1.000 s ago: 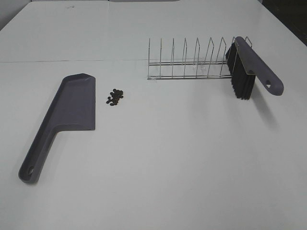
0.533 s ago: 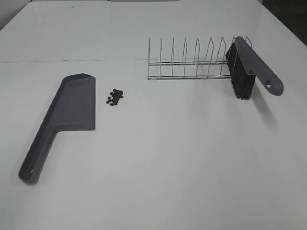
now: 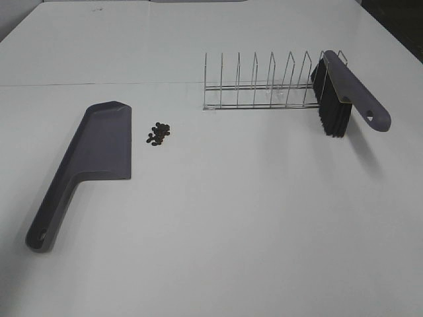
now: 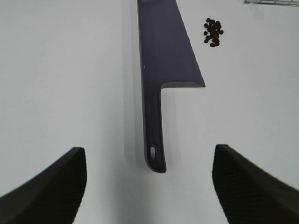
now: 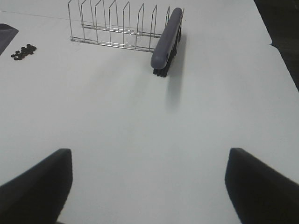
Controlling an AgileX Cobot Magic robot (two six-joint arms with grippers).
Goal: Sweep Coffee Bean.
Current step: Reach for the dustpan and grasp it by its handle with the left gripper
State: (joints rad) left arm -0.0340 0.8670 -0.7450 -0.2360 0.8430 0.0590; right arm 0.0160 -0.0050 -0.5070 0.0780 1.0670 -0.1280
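Note:
A small pile of dark coffee beans (image 3: 158, 134) lies on the white table, just right of the purple-grey dustpan (image 3: 89, 158). The dustpan lies flat, its handle toward the front left. A purple-grey brush (image 3: 344, 92) with black bristles stands in the right end of a wire rack (image 3: 264, 86). Neither arm shows in the high view. In the left wrist view the dustpan (image 4: 163, 60) and beans (image 4: 213, 32) lie ahead of my open, empty left gripper (image 4: 149, 186). In the right wrist view the brush (image 5: 166, 39) and beans (image 5: 23, 51) lie ahead of my open, empty right gripper (image 5: 149, 186).
The wire rack (image 5: 117, 28) has several empty slots and stands at the back right of the white table (image 3: 231, 218). A seam line crosses the table behind the dustpan. The table's right edge meets a dark floor (image 5: 285, 28).

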